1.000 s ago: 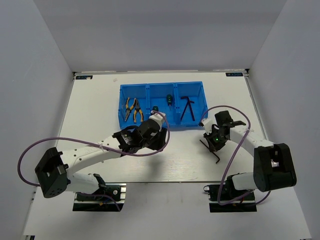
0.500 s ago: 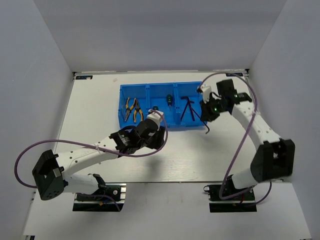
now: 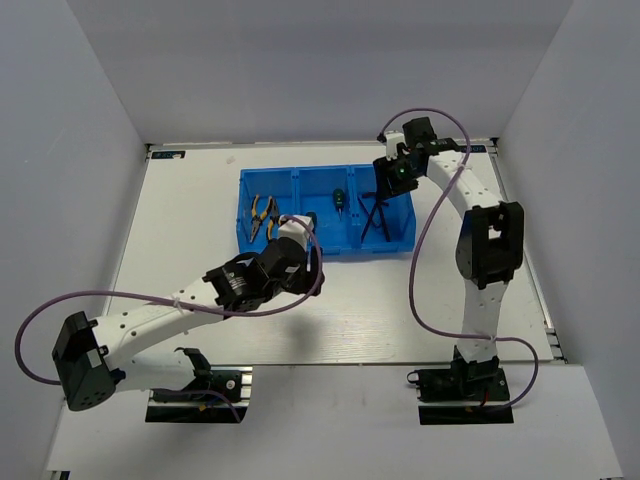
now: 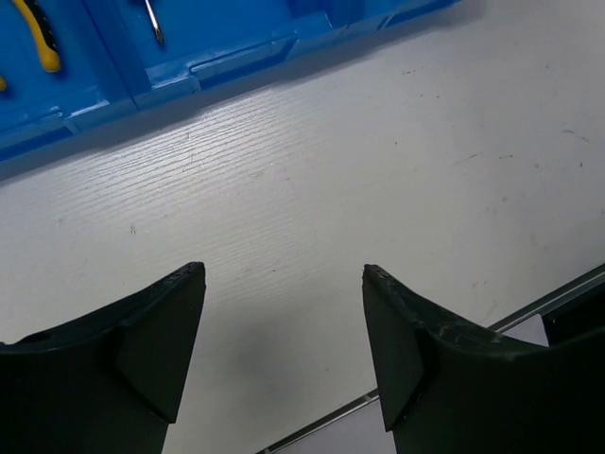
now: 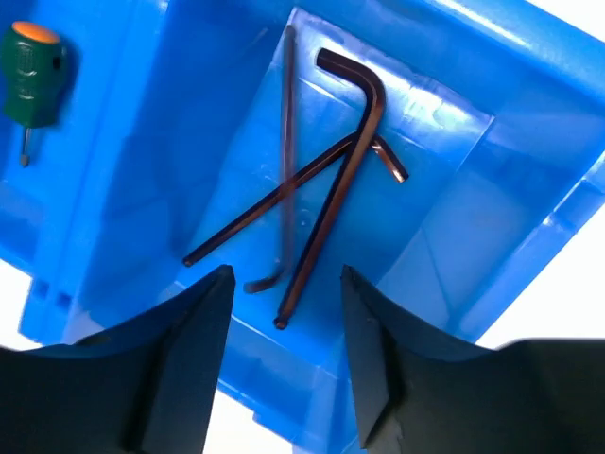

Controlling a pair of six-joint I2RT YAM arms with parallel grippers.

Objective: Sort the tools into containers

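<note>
The blue bin (image 3: 322, 171) has three compartments side by side. Two yellow-handled pliers (image 3: 265, 216) lie in the left one, two green screwdrivers (image 3: 339, 200) in the middle one. Three dark hex keys (image 5: 345, 180) lie crossed in the right one, one of them blurred. My right gripper (image 5: 286, 279) hangs open and empty just above them, over that compartment (image 3: 388, 187). In front of the bin, my left gripper (image 4: 284, 274) stands wide open over bare table with nothing between its fingers (image 3: 300, 262).
The left wrist view shows the bin's front wall (image 4: 217, 61), a yellow pliers handle (image 4: 38, 38) and a screwdriver shaft (image 4: 153, 24). The table's near edge (image 4: 444, 355) lies close behind the left fingers. Purple cables (image 3: 430, 250) loop from both arms.
My right gripper carried a hex key from the table up over the right compartment and opened, and the key now lies in the bin. The left arm rose slightly, jaws wider.
</note>
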